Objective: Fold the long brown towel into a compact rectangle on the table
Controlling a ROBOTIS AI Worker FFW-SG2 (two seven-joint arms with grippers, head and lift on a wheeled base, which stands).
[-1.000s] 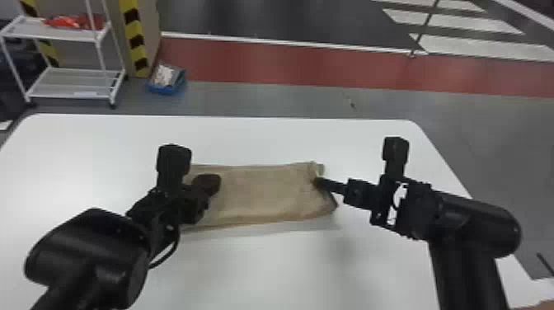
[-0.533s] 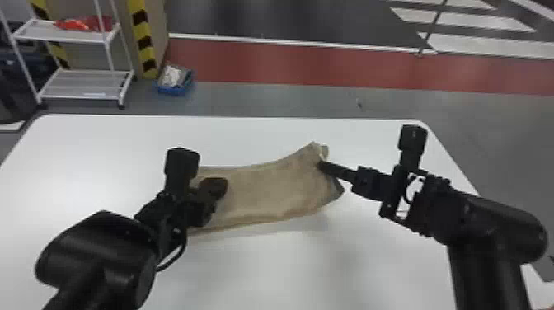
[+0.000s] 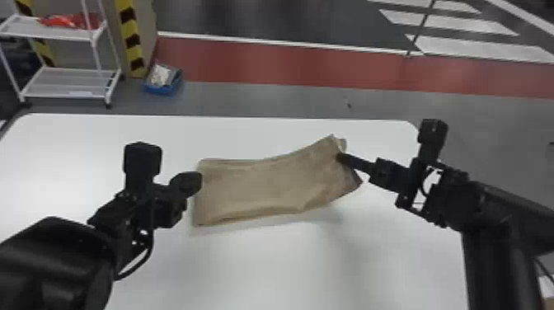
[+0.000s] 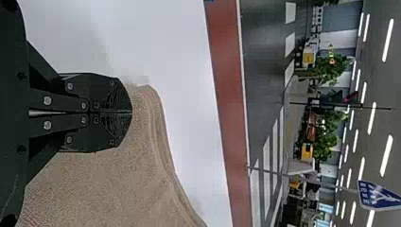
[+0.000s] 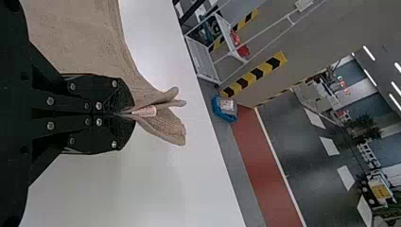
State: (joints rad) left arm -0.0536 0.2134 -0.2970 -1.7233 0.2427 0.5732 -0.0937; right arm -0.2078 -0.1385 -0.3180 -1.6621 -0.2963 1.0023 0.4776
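The brown towel (image 3: 268, 185) lies across the table as a layered strip, its right end raised above a shadow. My left gripper (image 3: 198, 181) is at the towel's left edge; in the left wrist view, the left gripper (image 4: 131, 112) is shut, its tips over the towel (image 4: 104, 189), with no cloth seen pinched. At the raised far right corner my right gripper (image 3: 341, 157) grips the towel. In the right wrist view, the right gripper (image 5: 127, 114) is shut on that corner, where folded layers and a small label (image 5: 144, 111) stick out past the tips.
The white table (image 3: 264, 264) extends around the towel on all sides. Beyond its back edge, a blue box (image 3: 163, 78) and a white wire rack (image 3: 70, 82) stand on the floor at the left.
My right gripper has moved right and up with the towel's right corner, which has risen off the table. The left gripper has moved left, uncovering the towel's left end. The head view has shifted slightly.
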